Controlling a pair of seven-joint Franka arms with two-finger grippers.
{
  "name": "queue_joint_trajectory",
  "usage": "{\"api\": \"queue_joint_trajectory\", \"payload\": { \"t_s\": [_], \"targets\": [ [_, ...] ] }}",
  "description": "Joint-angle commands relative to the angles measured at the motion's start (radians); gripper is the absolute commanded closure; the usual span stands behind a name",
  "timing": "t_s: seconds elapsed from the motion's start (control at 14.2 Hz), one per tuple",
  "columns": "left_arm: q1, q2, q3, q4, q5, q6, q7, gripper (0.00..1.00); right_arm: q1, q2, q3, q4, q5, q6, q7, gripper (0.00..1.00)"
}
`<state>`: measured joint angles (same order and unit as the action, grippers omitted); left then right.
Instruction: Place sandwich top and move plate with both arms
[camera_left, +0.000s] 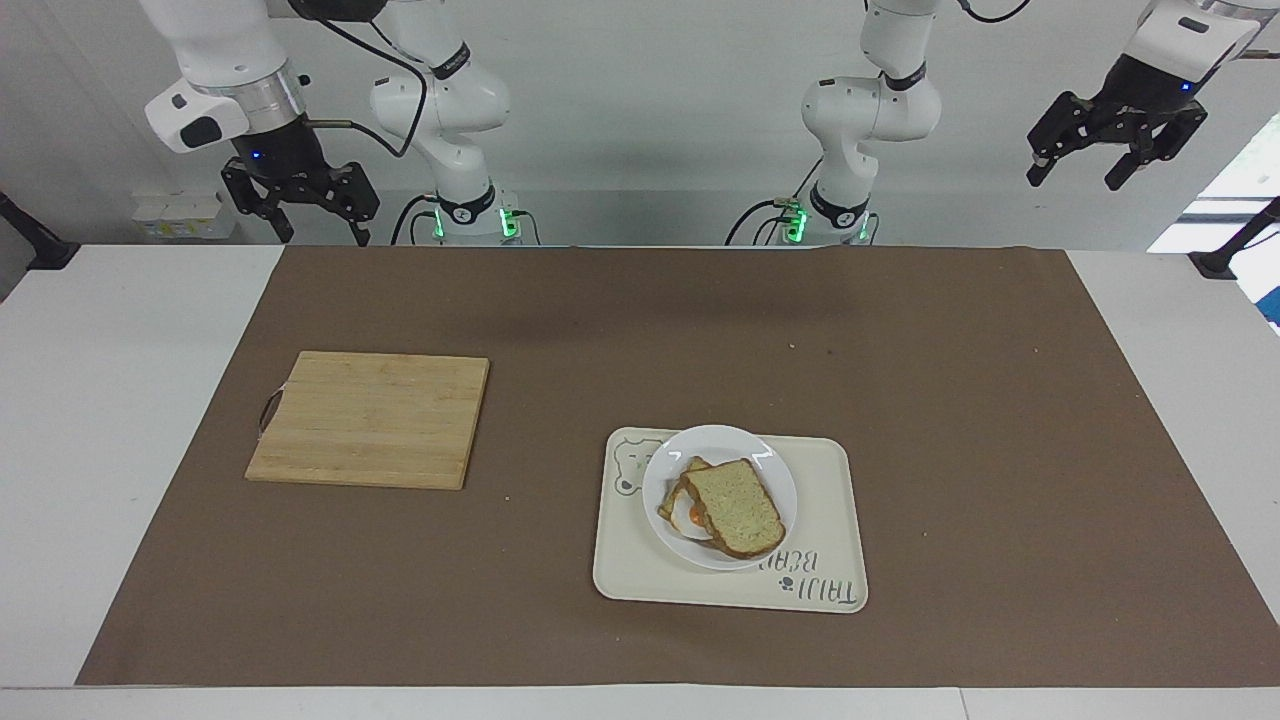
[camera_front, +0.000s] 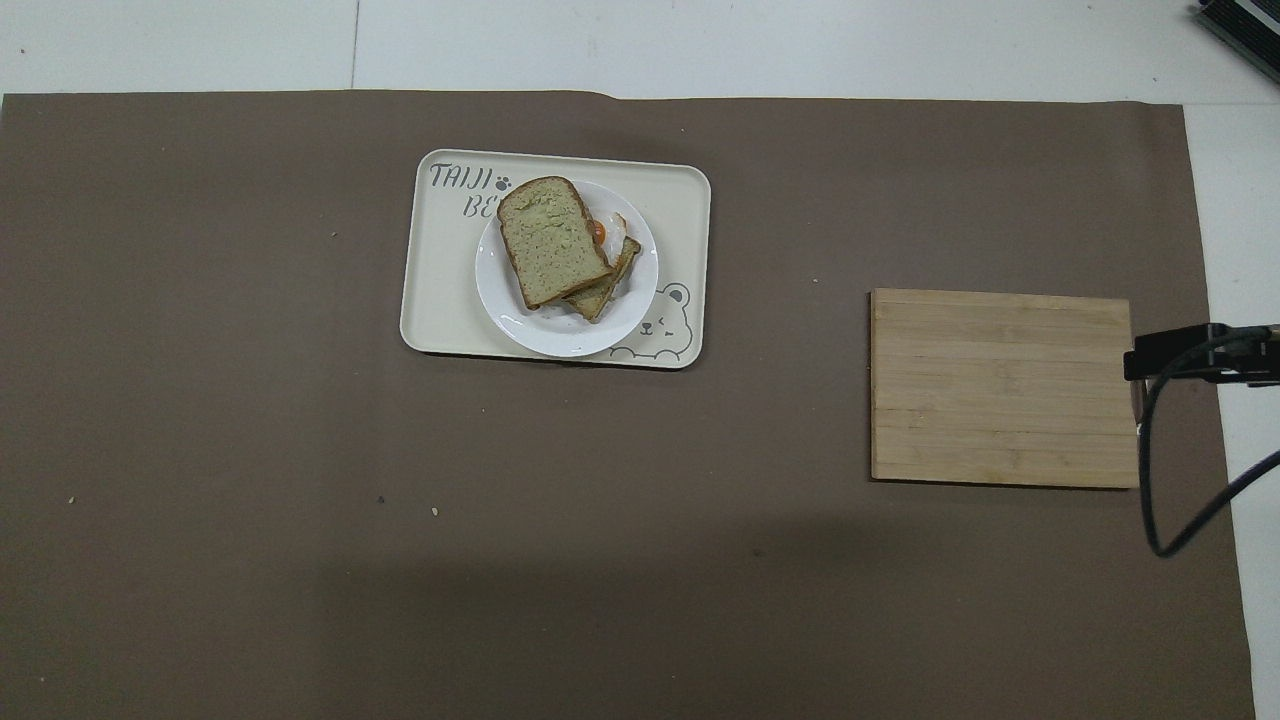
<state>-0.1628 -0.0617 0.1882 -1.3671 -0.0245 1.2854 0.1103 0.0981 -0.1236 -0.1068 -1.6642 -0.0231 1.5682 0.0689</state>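
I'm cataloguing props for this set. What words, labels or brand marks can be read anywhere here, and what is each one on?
"TAIJI", followed by a paw mark: printed on the cream tray, in the corner away from its bear drawing.
"BE...": second line under it on the tray; the rest is covered by the plate.
No writing shows on the cutting board.

Lab: bench-mounted robot arms (camera_left: 440, 110), bare walls.
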Motion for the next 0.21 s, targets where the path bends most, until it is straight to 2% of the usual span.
{"api": "queue_joint_trajectory", "payload": {
  "t_s": [0.0, 0.14],
  "targets": [
    [0.000, -0.004, 0.004, 0.008, -0.009, -0.015, -0.014, 0.00, -0.008, 0.002, 0.001, 0.012, 0.005, -0.014, -0.024, 0.00],
    [0.003, -0.004, 0.004, 0.008, -0.009, -0.015, -0.014, 0.00, -0.008, 0.002, 0.001, 0.012, 0.005, -0.013, -0.024, 0.00]
  ]
}}
